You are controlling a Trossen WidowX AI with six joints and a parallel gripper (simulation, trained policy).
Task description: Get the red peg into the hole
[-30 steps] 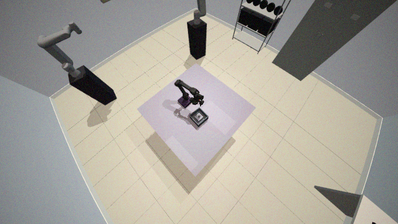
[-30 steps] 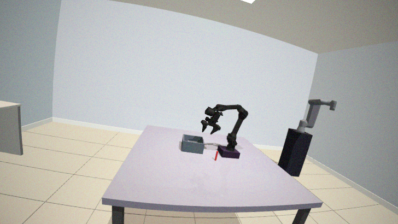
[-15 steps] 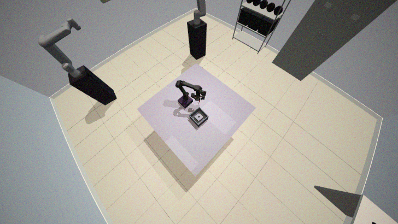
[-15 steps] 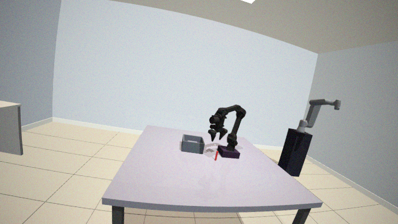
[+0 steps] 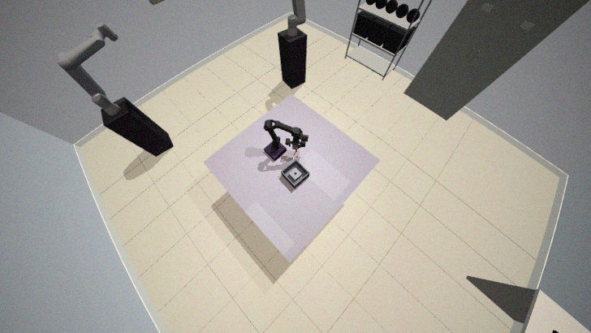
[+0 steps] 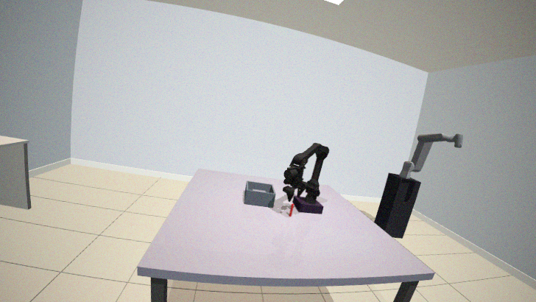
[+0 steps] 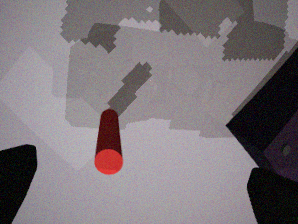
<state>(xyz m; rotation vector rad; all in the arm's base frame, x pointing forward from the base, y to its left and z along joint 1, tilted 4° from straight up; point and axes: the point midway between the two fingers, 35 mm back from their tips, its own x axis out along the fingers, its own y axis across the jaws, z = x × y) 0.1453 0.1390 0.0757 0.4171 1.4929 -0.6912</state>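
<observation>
The red peg (image 5: 295, 152) (image 6: 291, 210) (image 7: 109, 161) stands upright on the table, beside the arm's base. My gripper (image 5: 296, 144) (image 6: 294, 197) (image 7: 145, 171) is open and empty, pointing down above the peg. In the wrist view the peg's round top shows between the two black fingers, nearer the left one. The open grey box (image 5: 288, 181) (image 6: 258, 199) stands on the table a short way from the peg. In the top view a pale plate (image 5: 291, 173) with a dark hole lies at its bottom. The box is not in the wrist view.
The pale purple table (image 5: 265, 194) (image 6: 240, 247) bears the arm's dark base (image 5: 275, 151) (image 6: 309, 206), which stands close to the peg and also shows at the right of the wrist view (image 7: 270, 115). The arm's shadows fall around the peg. Two grey arms on black pedestals stand off the table.
</observation>
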